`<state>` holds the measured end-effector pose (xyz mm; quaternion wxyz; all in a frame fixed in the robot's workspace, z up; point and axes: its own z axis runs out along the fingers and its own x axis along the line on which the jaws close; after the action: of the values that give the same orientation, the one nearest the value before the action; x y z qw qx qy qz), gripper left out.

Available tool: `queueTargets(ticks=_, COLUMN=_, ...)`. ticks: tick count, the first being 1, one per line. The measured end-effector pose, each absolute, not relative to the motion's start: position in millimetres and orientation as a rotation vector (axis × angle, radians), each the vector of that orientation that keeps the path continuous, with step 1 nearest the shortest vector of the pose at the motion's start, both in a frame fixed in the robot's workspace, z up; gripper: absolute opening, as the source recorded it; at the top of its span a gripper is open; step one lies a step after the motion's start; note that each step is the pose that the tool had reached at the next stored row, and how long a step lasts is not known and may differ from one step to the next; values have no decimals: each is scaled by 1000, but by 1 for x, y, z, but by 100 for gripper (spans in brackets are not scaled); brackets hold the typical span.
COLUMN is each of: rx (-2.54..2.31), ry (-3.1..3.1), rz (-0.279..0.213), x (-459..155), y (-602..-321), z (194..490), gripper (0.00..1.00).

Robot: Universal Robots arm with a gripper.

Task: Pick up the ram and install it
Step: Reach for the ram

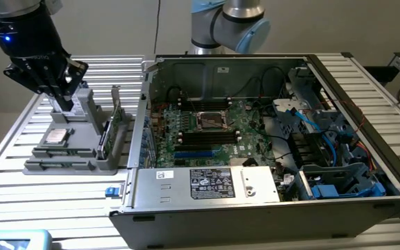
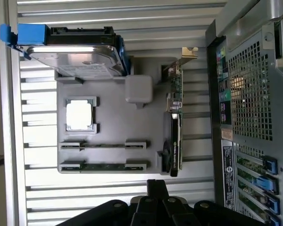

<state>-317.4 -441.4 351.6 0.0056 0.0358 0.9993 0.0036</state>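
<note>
Right, gripper (image 2: 156, 188) clenched on nothing, hanging above the gray parts tray (image 2: 113, 117).

Under my jaws the tray carries a hard drive (image 2: 75, 61) at the end farthest from them, a square silver processor (image 2: 79, 114) in its recess, and an expansion card (image 2: 175, 122) standing on edge along one side. The ram (image 2: 104, 165) sits in the tray groove closest to my jaws, with a second stick (image 2: 104, 145) in the next groove beyond. I see it edge-on: a long, thin, dark green strip held by gray tabs at both ends. Off to the side of the jaws stands the open computer case (image 1: 270, 208) with its motherboard (image 1: 207, 140).
</note>
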Motion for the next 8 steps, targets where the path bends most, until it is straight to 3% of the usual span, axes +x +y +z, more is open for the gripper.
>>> queueTargets(ticks=8, rx=110, ry=3128, rz=-7, x=-343, y=-442, z=346, gripper=11)
